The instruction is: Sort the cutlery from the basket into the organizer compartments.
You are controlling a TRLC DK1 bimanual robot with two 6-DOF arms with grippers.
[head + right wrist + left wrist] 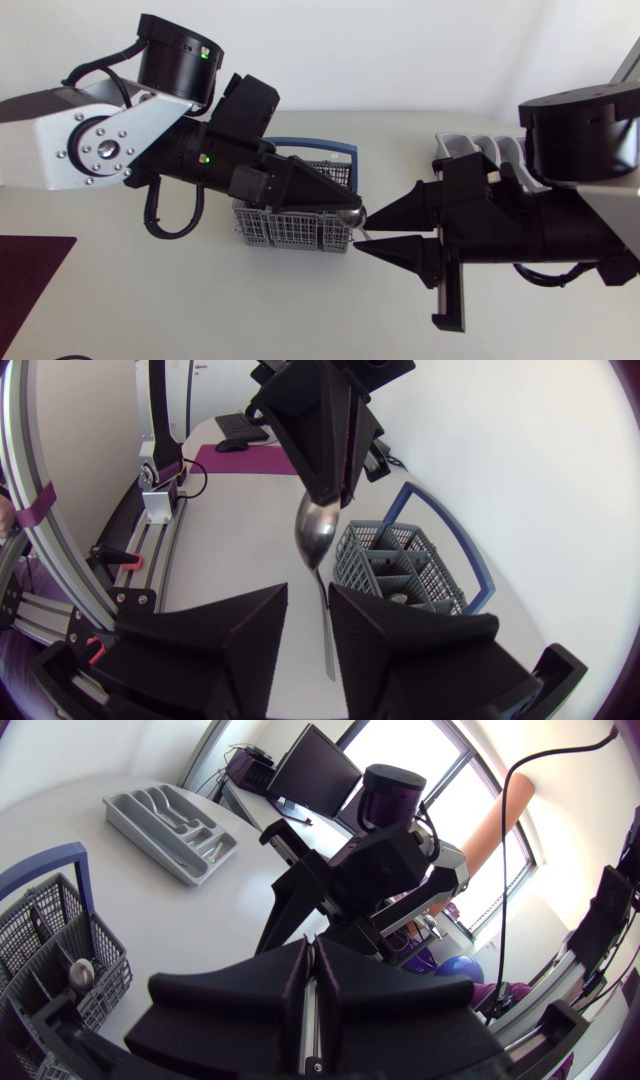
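Steel spoon [318, 535] is hanging by its bowl, pinched in the left end effector [335, 496]; the right end effector [306, 628] is standing open, the handle between its fingers, near the basket [400, 563].

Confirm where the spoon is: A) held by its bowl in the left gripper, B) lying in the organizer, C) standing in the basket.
A: the left gripper is shut on the bowl of the spoon, whose handle hangs between the open fingers of the right gripper.

text: none legible | labels: none | numbers: none | signs: none on any surface
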